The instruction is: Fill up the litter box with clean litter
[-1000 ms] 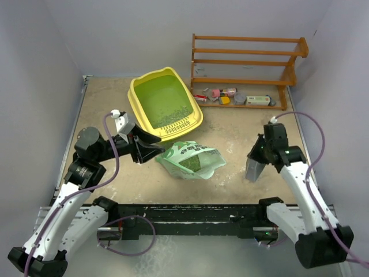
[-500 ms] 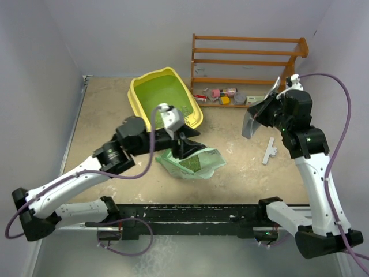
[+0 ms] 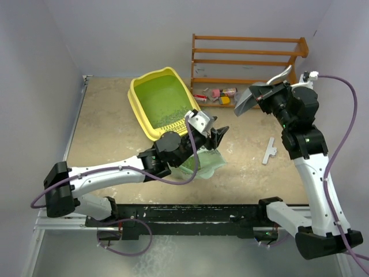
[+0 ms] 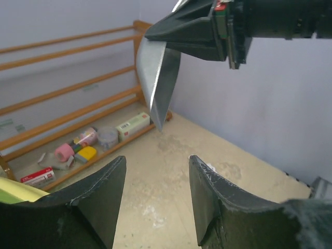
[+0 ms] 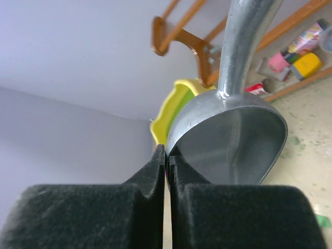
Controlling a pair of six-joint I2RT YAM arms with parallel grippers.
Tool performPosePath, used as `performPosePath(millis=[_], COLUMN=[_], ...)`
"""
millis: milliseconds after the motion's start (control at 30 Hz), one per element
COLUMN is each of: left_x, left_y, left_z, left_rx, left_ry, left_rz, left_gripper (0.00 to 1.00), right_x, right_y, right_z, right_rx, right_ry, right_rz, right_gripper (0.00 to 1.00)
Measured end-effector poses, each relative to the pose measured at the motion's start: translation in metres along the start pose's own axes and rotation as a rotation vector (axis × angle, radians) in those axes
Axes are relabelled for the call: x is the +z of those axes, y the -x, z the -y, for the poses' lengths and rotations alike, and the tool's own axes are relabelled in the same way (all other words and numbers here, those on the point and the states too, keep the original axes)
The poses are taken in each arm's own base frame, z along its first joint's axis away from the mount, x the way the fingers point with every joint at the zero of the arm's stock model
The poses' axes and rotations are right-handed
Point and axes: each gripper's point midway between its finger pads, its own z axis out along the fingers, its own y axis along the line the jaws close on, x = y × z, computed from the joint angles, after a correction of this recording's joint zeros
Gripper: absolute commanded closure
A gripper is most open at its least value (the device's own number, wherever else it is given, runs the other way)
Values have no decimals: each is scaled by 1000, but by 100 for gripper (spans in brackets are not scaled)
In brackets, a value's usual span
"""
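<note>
The yellow litter box [image 3: 164,104] lies at the back centre, with a thin patch of litter granules [image 3: 171,118] by its grille end. The pale-green bag [image 3: 203,165] lies in front of it, partly hidden under my left arm. My left gripper [image 3: 217,133] is open and empty above the bag's far right side. In the left wrist view its fingers [image 4: 98,202] frame bare table. My right gripper [image 3: 264,96] is shut on the rim of a grey metal scoop [image 3: 247,100], held high near the rack. The scoop's bowl [image 5: 233,140] looks empty.
A brown wooden rack [image 3: 245,69] with small items on its bottom shelf stands at the back right. A small grey piece [image 3: 269,151] lies on the table right of the bag. Purple walls close the left, back and right sides.
My left arm swung right from beside the bag to over it, gripper still open. My right arm lifted the scoop from the table up toward the rack. The grey piece now lies on the table.
</note>
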Motion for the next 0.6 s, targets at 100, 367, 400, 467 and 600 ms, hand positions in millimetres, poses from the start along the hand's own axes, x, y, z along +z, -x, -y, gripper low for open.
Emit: performPosePath(millis=[100, 367, 400, 467, 600], left_x=[10, 31, 32, 33, 33], left_y=[5, -5, -5, -3, 7], left_z=[2, 23, 23, 23, 20], left_rx=[32, 150, 163, 180, 197], left_ry=[57, 81, 86, 96, 114], left_rz=[71, 165, 177, 195, 239], left_gripper=[44, 43, 43, 43, 43], right_x=[-11, -13, -13, -14, -17], right_y=[10, 15, 14, 13, 6], right_z=[-12, -29, -29, -30, -30], right_rx=[67, 140, 142, 143, 144], right_ry=[49, 109, 111, 116, 133], right_rz=[50, 60, 54, 45, 20], right_gripper=[100, 100, 100, 100, 100])
